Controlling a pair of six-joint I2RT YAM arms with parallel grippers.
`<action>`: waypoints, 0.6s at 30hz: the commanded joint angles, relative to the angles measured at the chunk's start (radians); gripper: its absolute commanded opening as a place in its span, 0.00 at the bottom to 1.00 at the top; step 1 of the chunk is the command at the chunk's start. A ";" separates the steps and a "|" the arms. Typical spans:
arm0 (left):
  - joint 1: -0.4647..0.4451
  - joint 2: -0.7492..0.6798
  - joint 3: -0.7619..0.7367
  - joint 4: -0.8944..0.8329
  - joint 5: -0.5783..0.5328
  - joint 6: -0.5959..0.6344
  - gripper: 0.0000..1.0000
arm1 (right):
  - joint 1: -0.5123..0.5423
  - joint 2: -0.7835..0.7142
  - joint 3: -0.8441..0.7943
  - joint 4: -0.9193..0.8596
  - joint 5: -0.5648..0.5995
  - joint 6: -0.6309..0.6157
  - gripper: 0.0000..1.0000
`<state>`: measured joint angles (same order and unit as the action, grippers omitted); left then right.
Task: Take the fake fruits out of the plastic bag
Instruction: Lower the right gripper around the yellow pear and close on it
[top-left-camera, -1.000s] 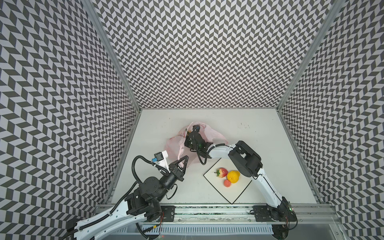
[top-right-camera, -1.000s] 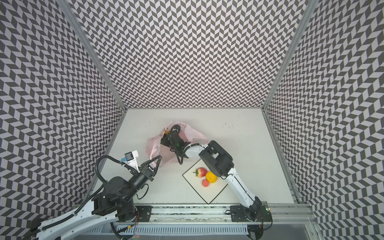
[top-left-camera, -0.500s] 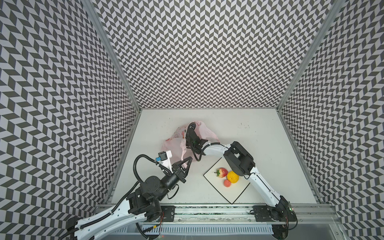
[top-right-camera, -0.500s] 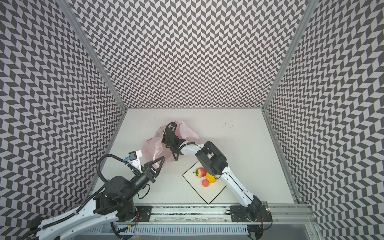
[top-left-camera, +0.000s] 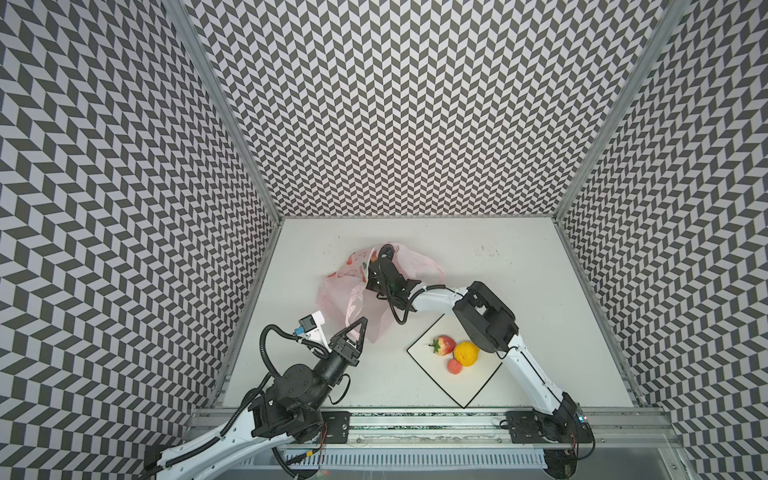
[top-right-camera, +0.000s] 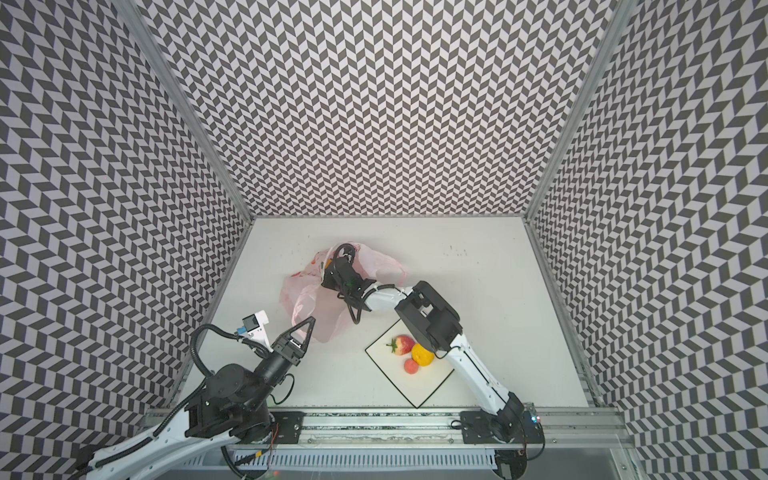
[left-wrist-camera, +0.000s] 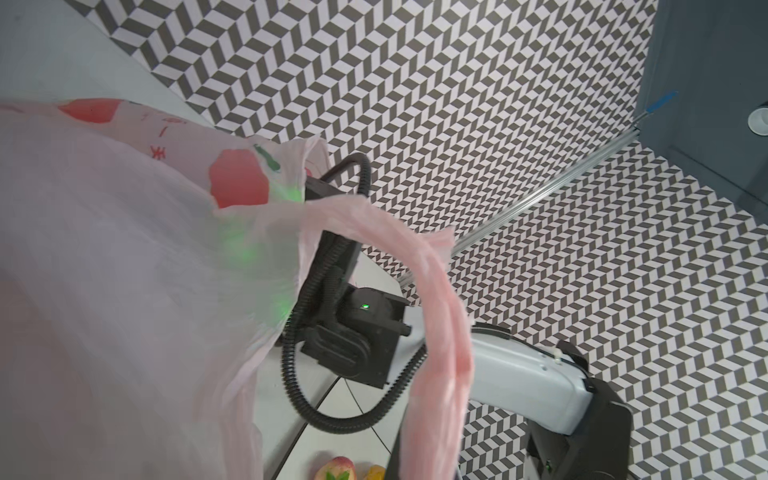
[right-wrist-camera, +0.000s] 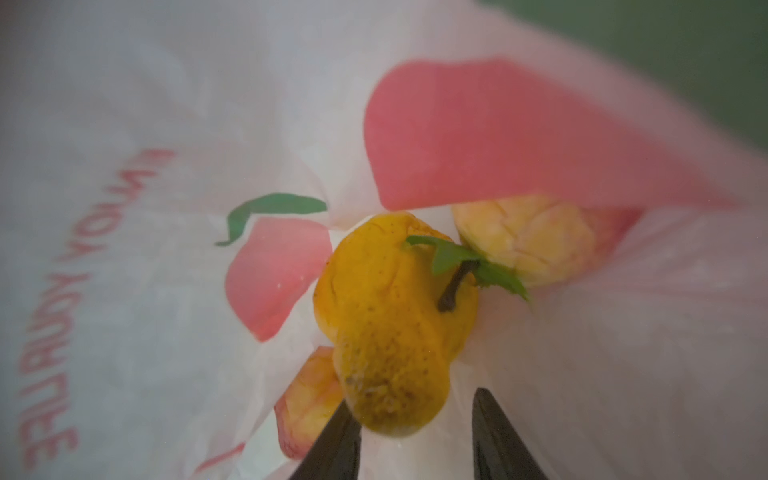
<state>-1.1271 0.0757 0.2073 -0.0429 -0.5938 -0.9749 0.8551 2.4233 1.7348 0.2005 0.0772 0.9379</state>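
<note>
My right tool (right-wrist-camera: 411, 415), deep inside the plastic bag (top-left-camera: 345, 291), pinches the yellow-orange fruit (right-wrist-camera: 386, 324) by its very end; it could squirt free, or snagged film could tug the bag from my closed left tool (top-left-camera: 362, 322)

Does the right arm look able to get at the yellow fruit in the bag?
Likely yes: the right gripper is inside the bag, fingers flanking the yellow fruit, nothing between.

Top views bright, even w/ soft shadows; right wrist dim, pinkish, plastic bag (right-wrist-camera: 124, 166) blurred, fake fruit (right-wrist-camera: 386, 324) sharper.
</note>
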 joint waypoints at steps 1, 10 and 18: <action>0.001 -0.012 0.000 -0.041 -0.070 -0.057 0.00 | -0.005 -0.150 -0.090 0.068 -0.007 -0.058 0.42; 0.001 0.030 0.003 -0.024 -0.087 -0.047 0.00 | -0.007 -0.383 -0.380 0.128 -0.054 -0.106 0.41; 0.001 0.040 -0.009 0.060 -0.056 0.003 0.00 | -0.010 -0.370 -0.395 0.118 -0.053 -0.086 0.57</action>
<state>-1.1271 0.1055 0.1993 -0.0307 -0.6491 -0.9985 0.8482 2.0335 1.3251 0.2813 0.0284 0.8413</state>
